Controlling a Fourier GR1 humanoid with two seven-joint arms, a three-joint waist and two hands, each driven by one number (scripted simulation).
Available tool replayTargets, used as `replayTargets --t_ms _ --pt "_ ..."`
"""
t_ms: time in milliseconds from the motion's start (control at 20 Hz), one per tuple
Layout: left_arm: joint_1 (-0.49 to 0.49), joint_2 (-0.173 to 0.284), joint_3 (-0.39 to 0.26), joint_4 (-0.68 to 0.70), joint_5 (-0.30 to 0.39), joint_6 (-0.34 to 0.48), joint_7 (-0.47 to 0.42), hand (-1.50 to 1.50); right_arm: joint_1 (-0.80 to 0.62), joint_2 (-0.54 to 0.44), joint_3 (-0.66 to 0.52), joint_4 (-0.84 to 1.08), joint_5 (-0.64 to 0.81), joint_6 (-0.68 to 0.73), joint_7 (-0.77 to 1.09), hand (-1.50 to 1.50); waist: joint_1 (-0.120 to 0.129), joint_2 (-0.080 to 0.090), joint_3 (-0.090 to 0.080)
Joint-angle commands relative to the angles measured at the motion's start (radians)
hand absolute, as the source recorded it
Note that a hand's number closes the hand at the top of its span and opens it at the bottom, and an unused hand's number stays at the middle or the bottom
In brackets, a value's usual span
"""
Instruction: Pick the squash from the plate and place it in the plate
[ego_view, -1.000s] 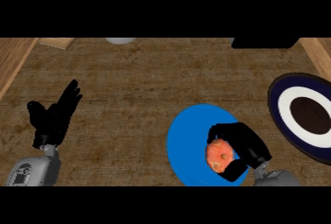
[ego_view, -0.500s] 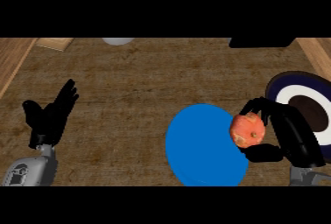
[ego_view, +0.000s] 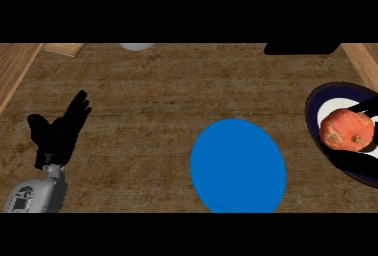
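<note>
The right hand (ego_view: 363, 107) is curled round the squash (ego_view: 347, 130), holding it over the dark plate (ego_view: 319, 102) at the right for set-down; blue plate (ego_view: 238, 167) sits bare. Left hand (ego_view: 59, 132) rests open, far left.

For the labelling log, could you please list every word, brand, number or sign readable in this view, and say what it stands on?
None: no text, number or sign can be read anywhere in the head view.
The blue plate is plain.
The dark plate with the white centre carries no lettering.
The squash shows only skin blemishes.
The wooden counter shows only grain.
The left hand bears no marking.
</note>
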Motion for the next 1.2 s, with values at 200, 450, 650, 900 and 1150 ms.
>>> replayTargets --t_ms 200,450,650,900,1150 --pt "0.016 -0.027 -0.026 -0.07 -0.02 0.021 0.051 0.0 -0.032 -0.059 -0.238 0.258 -0.163 -0.039 -0.123 1.5 0.012 0.003 0.001" --pt "0.011 0.002 -0.002 -0.018 -0.002 -0.028 0.001 0.0 -0.081 -0.176 -0.378 0.566 -0.231 -0.062 -0.324 1.5 0.017 0.006 0.002" --pt "-0.038 -0.022 -0.017 -0.03 -0.028 0.014 0.045 0.0 -0.166 -0.27 -0.387 0.79 -0.209 -0.063 -0.406 1.5 0.019 0.006 0.001" --pt "-0.021 -0.03 -0.012 0.016 -0.012 -0.015 -0.003 0.0 -0.203 -0.347 -0.313 1.023 -0.145 0.0 -0.512 1.5 0.028 0.012 0.002" --pt "0.013 0.001 0.005 -0.001 -0.01 -0.041 -0.032 0.0 -0.268 -0.397 -0.365 1.227 -0.268 0.169 -0.553 -1.5 0.025 0.007 0.002"
